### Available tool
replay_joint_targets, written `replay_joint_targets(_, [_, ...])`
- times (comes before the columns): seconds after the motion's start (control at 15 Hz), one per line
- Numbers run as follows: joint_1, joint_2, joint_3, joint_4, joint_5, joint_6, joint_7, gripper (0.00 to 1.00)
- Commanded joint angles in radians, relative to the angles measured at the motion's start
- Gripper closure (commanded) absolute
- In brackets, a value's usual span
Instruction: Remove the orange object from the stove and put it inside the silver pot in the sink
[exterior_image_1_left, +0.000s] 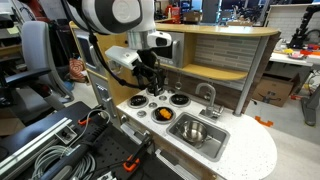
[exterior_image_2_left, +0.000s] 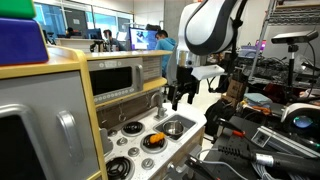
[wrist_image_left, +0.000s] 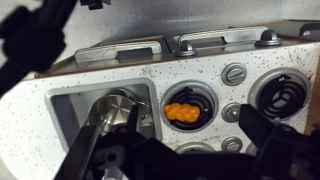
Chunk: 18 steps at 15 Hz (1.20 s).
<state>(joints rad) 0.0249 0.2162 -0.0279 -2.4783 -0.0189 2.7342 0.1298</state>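
Fingers of your arm hang spread apart and empty above the stove. Below them, the orange object sits on a black burner, untouched. Just beside that burner, the silver pot stands in the sink, set into the speckled surface.

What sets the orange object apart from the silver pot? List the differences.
Colour: the orange object is bright orange; the silver pot is shiny metal. Place: the orange object lies on a stove burner; the silver pot sits in the sink. Size: the silver pot looks larger than the orange object. Both sit in the same speckled countertop.
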Motion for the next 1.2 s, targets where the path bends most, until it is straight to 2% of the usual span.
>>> replay_joint_targets(0.0, [0.096,0.219,-0.042,0.213,-0.058,-0.078,0.251,0.0])
replay_joint_targets(0.2, [0.156,0.383,-0.065,0.392,-0.019,-0.125,0.389,0.0])
replay_joint_targets(0.53, [0.188,0.572,-0.083,0.603,0.05,-0.177,0.518,0.0])
replay_joint_targets(0.73, [0.204,0.631,-0.122,0.65,0.073,-0.164,0.621,0.0])
replay_joint_targets(0.87, [0.25,0.637,-0.192,0.646,0.032,-0.208,0.711,0.0])
replay_joint_targets(0.93, [0.198,0.623,-0.13,0.618,0.049,-0.152,0.633,0.0])
replay_joint_targets(1.13, [0.22,0.632,-0.168,0.625,0.037,-0.17,0.682,0.0])
